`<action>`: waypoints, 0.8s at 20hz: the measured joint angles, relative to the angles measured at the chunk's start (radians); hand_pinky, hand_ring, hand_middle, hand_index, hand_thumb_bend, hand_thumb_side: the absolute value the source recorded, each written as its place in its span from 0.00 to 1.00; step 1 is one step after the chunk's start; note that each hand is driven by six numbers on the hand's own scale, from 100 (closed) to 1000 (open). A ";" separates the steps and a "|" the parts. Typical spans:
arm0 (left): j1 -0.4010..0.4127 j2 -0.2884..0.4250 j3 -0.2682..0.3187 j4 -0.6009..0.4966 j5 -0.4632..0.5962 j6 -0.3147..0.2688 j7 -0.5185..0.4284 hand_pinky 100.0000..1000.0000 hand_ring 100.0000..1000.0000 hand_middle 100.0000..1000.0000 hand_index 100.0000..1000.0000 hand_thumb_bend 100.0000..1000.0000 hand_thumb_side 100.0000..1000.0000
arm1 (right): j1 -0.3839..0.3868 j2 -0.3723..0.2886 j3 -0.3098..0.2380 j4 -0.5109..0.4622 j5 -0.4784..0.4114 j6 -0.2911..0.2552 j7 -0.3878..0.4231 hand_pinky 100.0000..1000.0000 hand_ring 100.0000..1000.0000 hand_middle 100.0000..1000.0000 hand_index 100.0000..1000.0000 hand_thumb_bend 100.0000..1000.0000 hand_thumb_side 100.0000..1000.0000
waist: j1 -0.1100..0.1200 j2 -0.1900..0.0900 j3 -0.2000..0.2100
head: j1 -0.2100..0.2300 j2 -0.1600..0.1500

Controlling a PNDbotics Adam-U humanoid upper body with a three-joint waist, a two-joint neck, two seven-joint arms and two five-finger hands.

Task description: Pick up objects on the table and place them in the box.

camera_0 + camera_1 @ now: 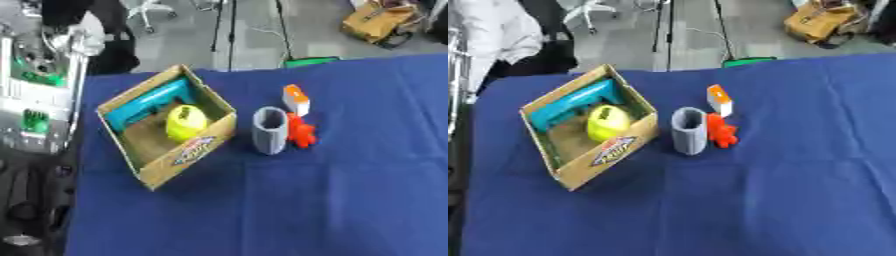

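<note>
Hand in view at left edge, both grippers fully open. Box (588,131) near tabletop's left edge, already holding teal and yellow items. Grey cup (689,130), orange toy (722,132) and orange-white block (719,100) clustered tightly: risk of knocking neighbours.

The box (187,152) sits left on the table (350,200), holding two objects; a cup (270,131) and two small items lie right.

blurred logo on the brown cardboard box (605,150) front unreadable, long teal object (570,104) partly hidden behind the round yellow-green object (608,123), small red-orange object (722,132) shape unclear
</note>
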 measured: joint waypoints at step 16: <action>0.180 0.032 0.037 0.000 -0.003 0.038 0.101 1.00 0.94 0.98 1.00 0.00 1.00 | 0.082 -0.053 -0.051 0.000 0.033 0.137 0.106 0.91 0.87 0.83 0.85 0.00 0.86 | 0.003 0.020 -0.005 | -0.078 -0.010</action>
